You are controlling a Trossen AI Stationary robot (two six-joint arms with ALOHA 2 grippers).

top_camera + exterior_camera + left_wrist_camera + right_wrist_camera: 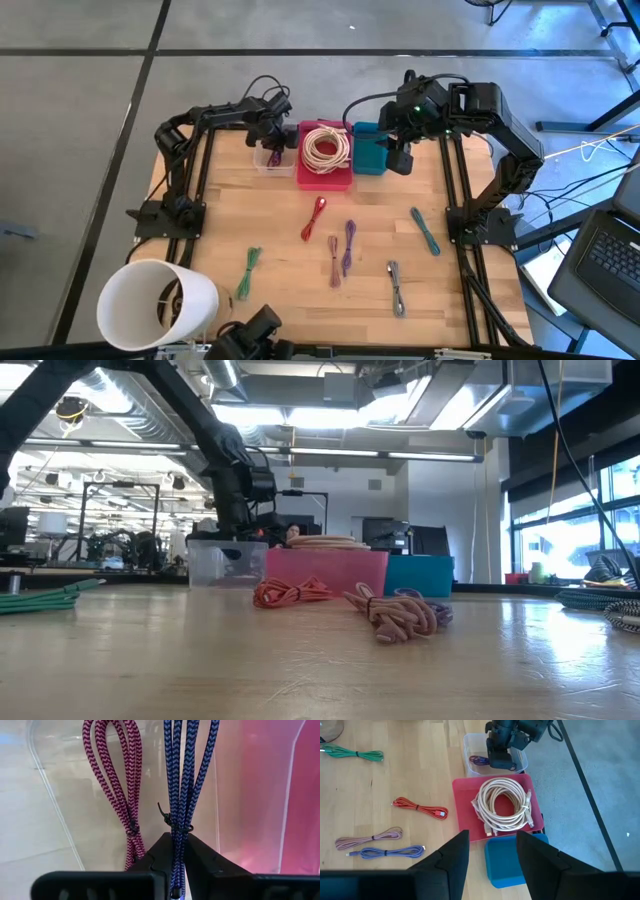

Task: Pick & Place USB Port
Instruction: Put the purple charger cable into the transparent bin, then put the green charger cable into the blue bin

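My left gripper (175,870) reaches down into the clear bin (270,158) at the table's far side and is shut on a blue braided cable bundle (187,770). A magenta braided bundle (117,775) lies beside it in the same bin. My right gripper (492,855) hovers open above the blue bin (505,862), touching nothing. A coiled white cable (326,146) fills the pink bin (325,180) between the two. My left gripper pinches the blue cable bundle between its two fingers, just behind the black tie (172,822) that binds its strands. The fingers come from above into the clear bin and lie along the bundle. The loops stretch out ahead of the fingertips, next to the magenta bundle.
Loose cable bundles lie on the wooden table: red (317,215), pink (333,262), purple (348,246), green (248,270), teal (425,230) and grey (396,288). A white cylinder (155,305) stands at the near left corner. The three bins sit side by side at the far edge.
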